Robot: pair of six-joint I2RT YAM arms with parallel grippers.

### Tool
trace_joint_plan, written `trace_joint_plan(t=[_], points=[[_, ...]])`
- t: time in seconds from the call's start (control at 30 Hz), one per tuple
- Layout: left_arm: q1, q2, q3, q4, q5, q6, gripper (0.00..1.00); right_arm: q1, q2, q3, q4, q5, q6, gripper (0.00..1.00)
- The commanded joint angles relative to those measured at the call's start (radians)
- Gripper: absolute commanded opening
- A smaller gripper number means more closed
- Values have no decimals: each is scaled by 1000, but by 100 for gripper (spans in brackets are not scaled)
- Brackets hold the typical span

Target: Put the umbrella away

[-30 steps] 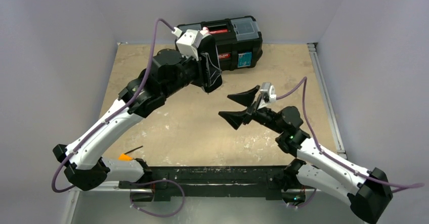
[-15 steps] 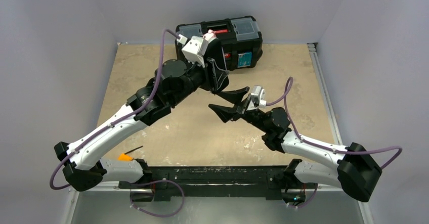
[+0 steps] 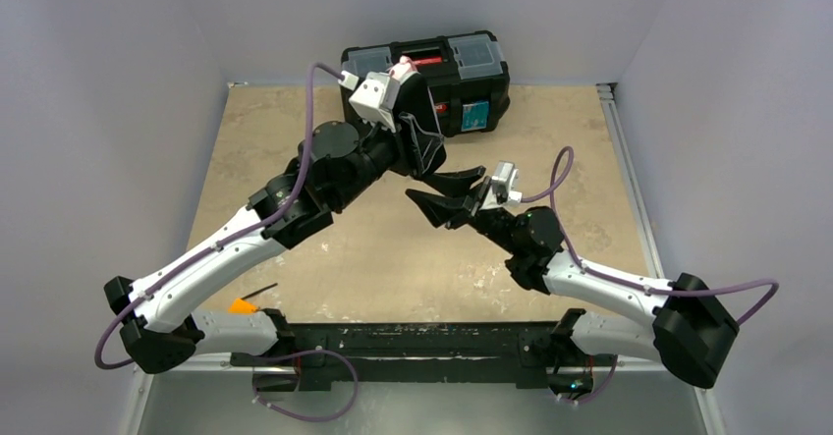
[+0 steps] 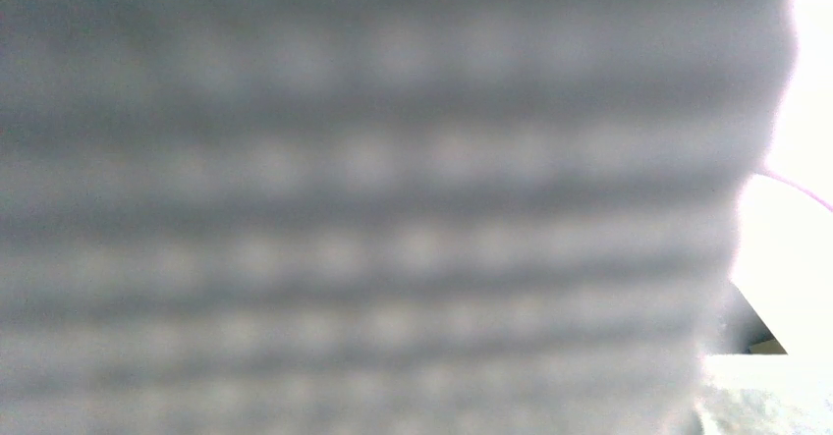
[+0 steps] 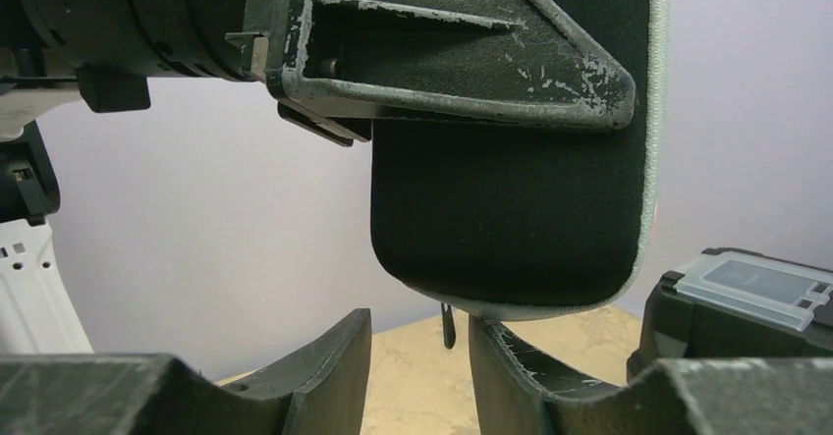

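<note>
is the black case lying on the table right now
No, the black case hangs clamped in the left gripper, with the table showing below its lower end.

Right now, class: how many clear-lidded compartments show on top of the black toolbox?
2. One clear-lidded compartment at the left end of the toolbox, one at its right end. The left arm may hide more.
</note>
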Motion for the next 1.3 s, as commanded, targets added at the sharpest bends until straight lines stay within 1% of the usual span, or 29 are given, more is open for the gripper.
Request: trace_joint_plan(t=[0.0,0.17,0.27,0.4,0.5,0.57,0.77,0.83,0.97,1.13,1.27], points=[[-7,-50,5,125,-20,-9,0,7,5,53,51,28,10,39],[-9,-57,-1,120,-27,-14,0,9,9,70,39,29,17,35],[-10,-57,-2,120,-23,-20,0,9,10,80,27,32,26,29],[-11,-60,-10,120,-32,-19,0,9,12,89,12,50,43,19],[-11,-64,-15,125,-31,-20,0,9,12,97,-2,61,51,10],[-11,-63,-16,124,-30,-22,0,9,13,104,-12,61,52,0],[-11,-74,-26,120,-39,-34,0,9,7,141,-112,65,70,0],[-11,-82,-22,112,-43,-32,0,9,1,139,-132,89,79,0],[-11,-83,25,37,-83,-41,0,8,-21,116,-193,154,78,0],[-11,-102,29,25,-84,-47,0,4,-47,105,-257,213,43,0],[-10,-124,29,15,-83,-45,0,-27,-66,99,-299,217,43,0]])
